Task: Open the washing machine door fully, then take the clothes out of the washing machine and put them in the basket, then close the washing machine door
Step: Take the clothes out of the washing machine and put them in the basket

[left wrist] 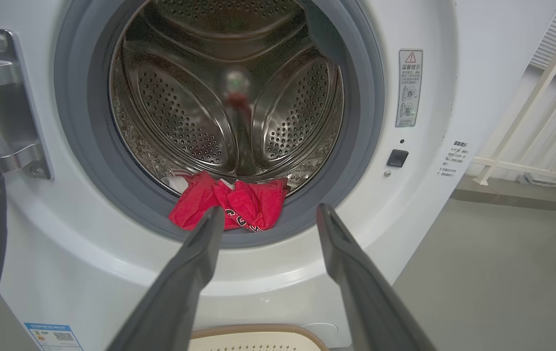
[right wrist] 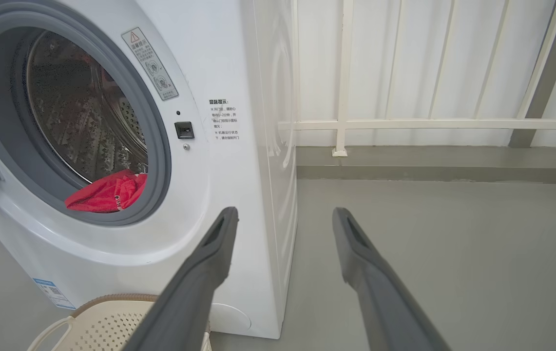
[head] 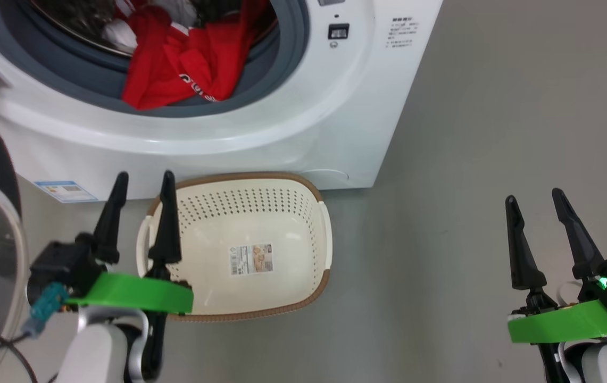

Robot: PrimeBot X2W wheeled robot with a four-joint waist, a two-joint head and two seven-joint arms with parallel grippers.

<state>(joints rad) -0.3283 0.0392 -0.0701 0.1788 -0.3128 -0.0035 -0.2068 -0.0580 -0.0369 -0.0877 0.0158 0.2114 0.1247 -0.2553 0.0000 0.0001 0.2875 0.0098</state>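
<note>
Hovering wide, empty, left hand (head: 144, 175) points at clothes (head: 191, 64) on gasket (head: 58, 64), apart; right hand (head: 534, 196) wide, off right.

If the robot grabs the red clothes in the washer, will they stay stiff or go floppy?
Probably floppy: the bright red fabric clothes lie crumpled in folds, so they should droop when lifted. Likely light, being small beside the big white washing machine. They might drag on the grey rubber gasket, since one fold spills over it.
</note>
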